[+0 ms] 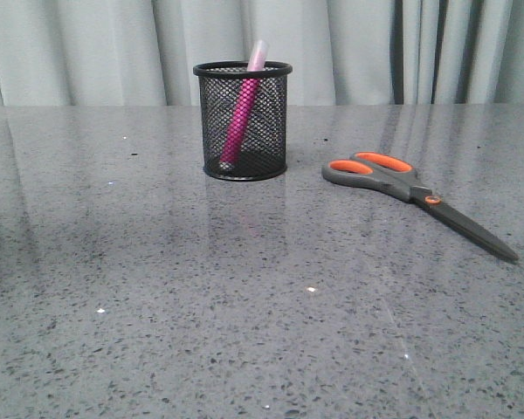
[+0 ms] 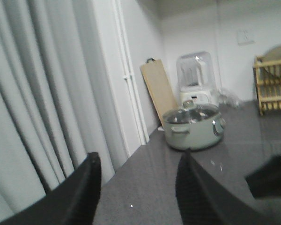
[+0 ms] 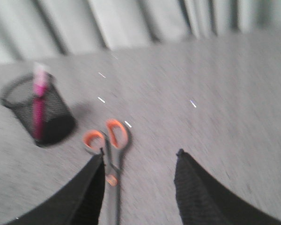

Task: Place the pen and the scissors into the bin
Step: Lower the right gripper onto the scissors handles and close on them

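The black mesh bin (image 1: 243, 120) stands upright at the table's far middle. The magenta pen (image 1: 242, 113) leans inside it, its clear cap poking above the rim. The scissors (image 1: 415, 198) lie flat to the bin's right, orange-lined handles toward the bin, blades pointing front right. In the right wrist view my right gripper (image 3: 139, 155) is open and empty above the table; the scissors (image 3: 110, 159) lie just by its one finger, with the bin (image 3: 39, 113) and pen (image 3: 39, 101) beyond. My left gripper (image 2: 139, 158) is open and empty, facing away from the task objects. Neither gripper shows in the front view.
The left wrist view shows a pale green lidded pot (image 2: 194, 127), a wooden board (image 2: 158, 91), a white appliance (image 2: 195, 78) and a wooden rack (image 2: 273, 83) on a side counter. Grey curtains (image 1: 87, 48) hang behind the speckled grey table (image 1: 201, 305).
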Controlling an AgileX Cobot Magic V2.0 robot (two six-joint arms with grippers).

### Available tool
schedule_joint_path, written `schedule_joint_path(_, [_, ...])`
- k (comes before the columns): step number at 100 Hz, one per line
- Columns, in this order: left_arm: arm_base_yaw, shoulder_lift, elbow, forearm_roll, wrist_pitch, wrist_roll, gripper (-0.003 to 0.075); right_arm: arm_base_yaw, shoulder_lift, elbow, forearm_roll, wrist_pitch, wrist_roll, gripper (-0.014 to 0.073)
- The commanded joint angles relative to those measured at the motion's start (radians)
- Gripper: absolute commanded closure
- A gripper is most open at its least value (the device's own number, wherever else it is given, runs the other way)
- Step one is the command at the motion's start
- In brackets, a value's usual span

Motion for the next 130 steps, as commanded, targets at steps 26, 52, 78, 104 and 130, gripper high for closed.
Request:
schedule_joint_path(26, [-0.154, -0.273, 0.023, 0.223, -0.13, -0.127, 0.0713, 0.163, 0.47, -0.477, 0.033, 0.368, -0.075, 0.0288])
schedule_joint_path(52, [-0.156, -0.459, 0.241, 0.223, -0.148, -0.239, 0.0713, 0.167, 0.806, -0.718, -0.005, 0.507, -0.077, 0.0222])
schedule_joint_path(78, [-0.156, -0.663, 0.465, 0.221, -0.236, -0.258, 0.0713, 0.167, 0.981, -0.748, -0.031, 0.544, -0.077, 0.0222])
schedule_joint_path(104, [-0.156, -0.749, 0.56, 0.219, -0.333, -0.284, 0.0713, 0.167, 1.047, -0.753, -0.033, 0.55, -0.077, 0.0164])
schedule_joint_path(130, [-0.156, -0.749, 0.564, 0.222, -0.334, -0.284, 0.0713, 0.187, 1.115, -0.788, -0.039, 0.541, -0.093, 0.0143])
